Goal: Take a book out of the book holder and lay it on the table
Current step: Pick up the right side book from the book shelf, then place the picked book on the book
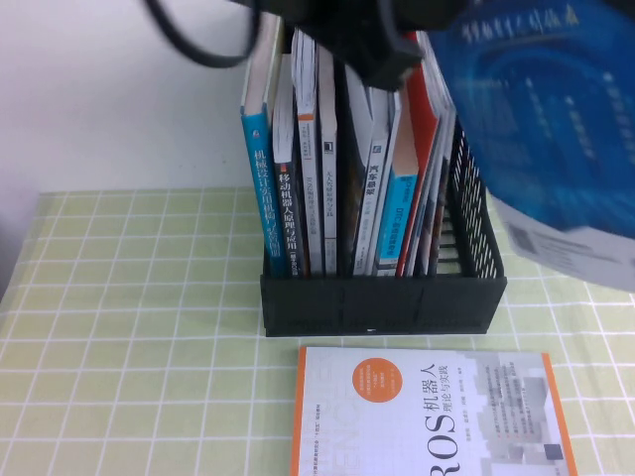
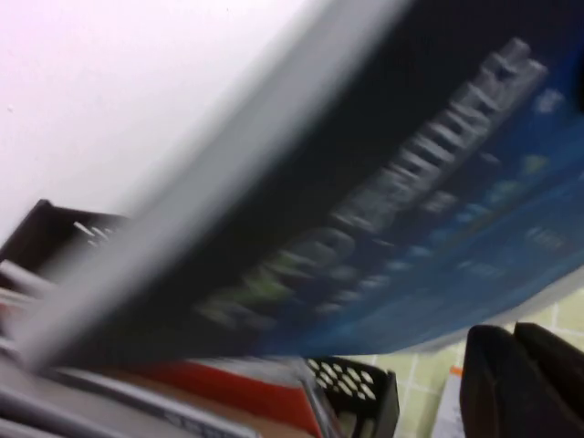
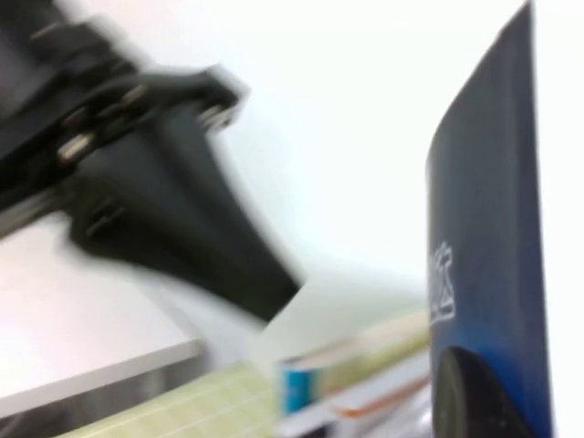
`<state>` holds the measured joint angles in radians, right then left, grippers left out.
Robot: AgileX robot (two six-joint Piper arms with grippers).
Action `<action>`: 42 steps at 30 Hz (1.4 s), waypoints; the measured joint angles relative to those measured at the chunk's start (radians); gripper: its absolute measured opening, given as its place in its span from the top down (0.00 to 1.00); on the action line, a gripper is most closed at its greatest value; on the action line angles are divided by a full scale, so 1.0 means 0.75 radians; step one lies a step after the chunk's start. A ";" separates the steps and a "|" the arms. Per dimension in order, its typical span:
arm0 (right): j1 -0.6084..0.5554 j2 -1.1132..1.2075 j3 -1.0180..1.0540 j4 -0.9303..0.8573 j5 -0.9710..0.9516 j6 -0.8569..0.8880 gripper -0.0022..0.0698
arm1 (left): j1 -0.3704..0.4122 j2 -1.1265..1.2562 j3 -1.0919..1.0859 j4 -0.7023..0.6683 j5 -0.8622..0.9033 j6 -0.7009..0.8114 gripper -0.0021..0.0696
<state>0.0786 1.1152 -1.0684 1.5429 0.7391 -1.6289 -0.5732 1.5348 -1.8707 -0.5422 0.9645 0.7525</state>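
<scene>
We log book aloft, upper right, clear above book holder, tilted, long axis steep. Right gripper pinches its edge. Left gripper hovers over holder's top; its fingers are shut. Open table lies below, leftward. Dark blue back shows, pale text blurred.

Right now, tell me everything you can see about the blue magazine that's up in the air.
The magazine is large and thin, its visible cover dark blue fading to lighter blue, with pale lettering and a white strip bearing a small code near its lower edge. It looks glossy and flexible. It is out of the black rack, tilted in the air above and right of it, over the green checked table. The right end effector appears shut on it. The left end effector hangs to its left, apparently not touching.
</scene>
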 joint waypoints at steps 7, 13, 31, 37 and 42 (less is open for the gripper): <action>0.000 -0.188 0.000 -0.169 0.312 0.181 0.79 | 0.000 -0.241 0.000 0.201 0.132 -0.183 0.97; 0.011 -0.221 -0.011 -0.418 0.615 0.297 0.79 | 0.000 -0.368 0.034 0.282 0.223 -0.336 0.97; 0.696 -0.113 -0.011 -1.796 0.207 0.910 0.79 | 0.005 -0.883 1.000 0.404 -0.141 -0.941 0.97; 0.933 0.026 -0.009 -2.036 0.098 1.087 0.79 | 0.005 -1.002 1.133 0.434 -0.155 -1.011 0.97; 1.142 0.117 -0.009 -2.499 0.034 1.436 0.79 | 0.005 -1.038 1.202 0.451 -0.121 -1.013 0.97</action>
<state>0.9351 1.2032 -1.0750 -0.3315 0.7645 -0.5517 -0.5692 0.7561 -0.9690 -0.2037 0.8736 -0.0075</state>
